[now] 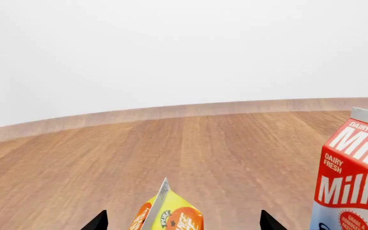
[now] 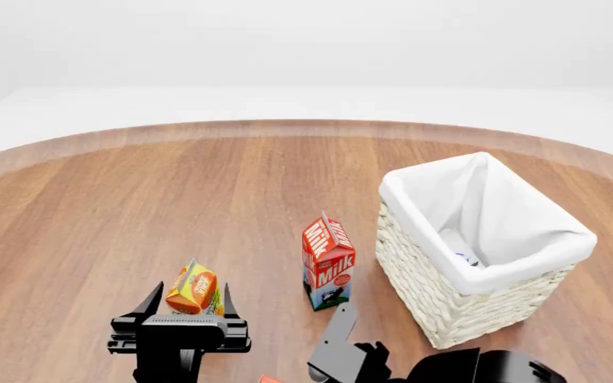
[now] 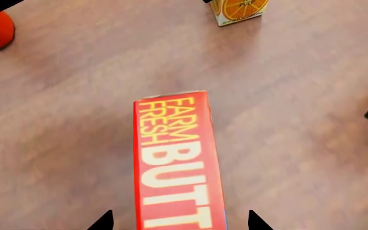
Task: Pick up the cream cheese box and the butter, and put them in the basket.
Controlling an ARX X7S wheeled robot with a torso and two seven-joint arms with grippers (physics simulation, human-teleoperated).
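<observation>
The butter lies on the wooden worktop between the right jaws' spread, released tips, the left jaws likewise released around the juice carton, and the basket holds a small white box.

Juice carton left of milk carton; basket right.

One basket; one milk carton; one juice carton; one butter; two grippers.
</observation>
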